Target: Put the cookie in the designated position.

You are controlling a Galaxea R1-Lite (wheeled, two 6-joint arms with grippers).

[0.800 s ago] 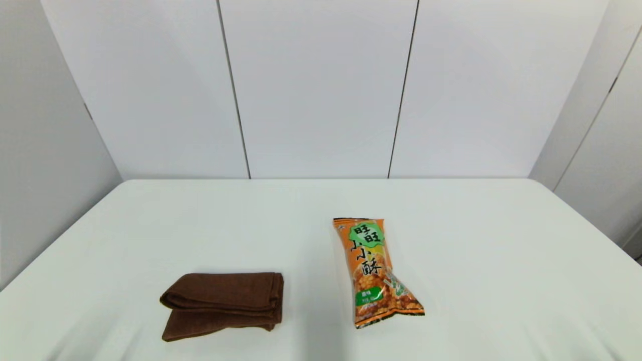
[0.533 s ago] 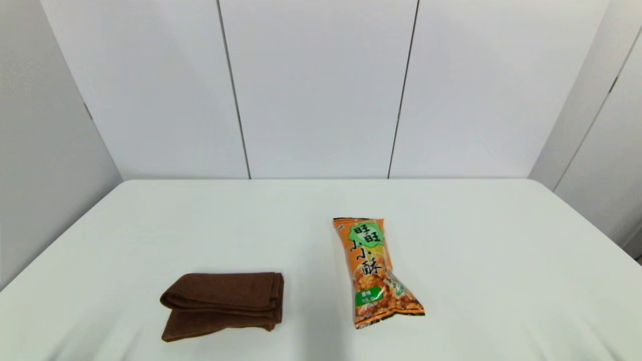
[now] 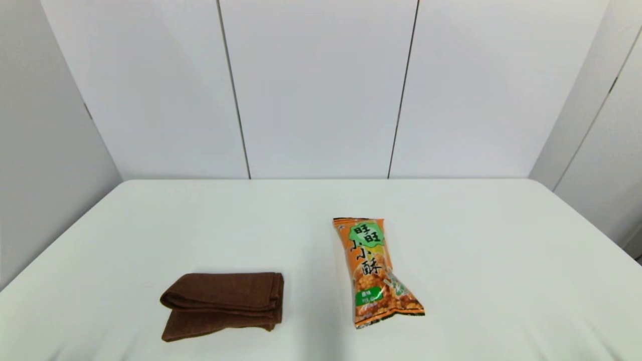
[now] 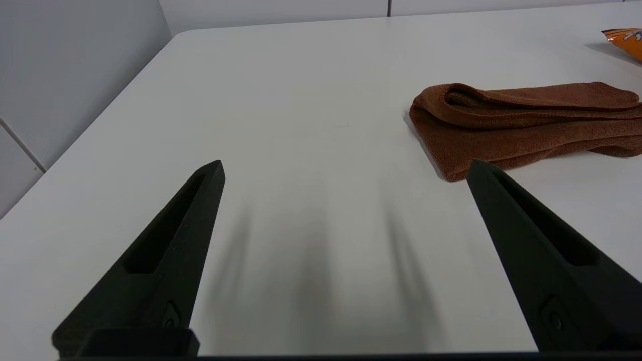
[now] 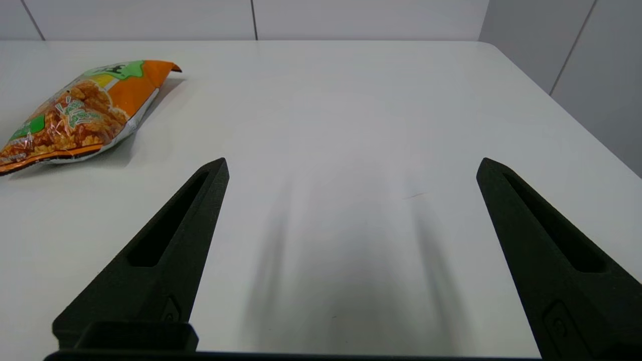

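Left hand (image 4: 346, 170): the two black fingers (image 4: 165, 255) are spread wide, nothing between them, low over bare white surface (image 4: 281, 115). The left hand does not show in the head view. Past its fingertips, off toward the robot's right, lies the folded brown towel (image 4: 526, 123), apart from the fingers, flat on the surface; one finger's tip overlaps the towel's near edge in the wrist view, but whether they touch cannot be told. Beyond the towel a sliver of the cookie (image 4: 624, 40) shows, an orange corner only. Right hand (image 5: 351, 168): fingers (image 5: 165, 250) likewise spread wide and empty, low over bare surface, also outside the head view. The cookie lies well apart from this hand, on the towel's side of it, not touched by either finger. In the head view the cookie (image 3: 373, 271) lies flat, to the robot's right of the towel (image 3: 223, 303) with a clear strip of surface between the two; its long axis runs away from the robot, its far end reaching well past the towel's far edge. The bag is orange with a green label, black characters and pictured golden puffs; its near end is crimped and flared. White wall panels (image 3: 321, 85) stand behind the far edge of the surface, well beyond the towel.
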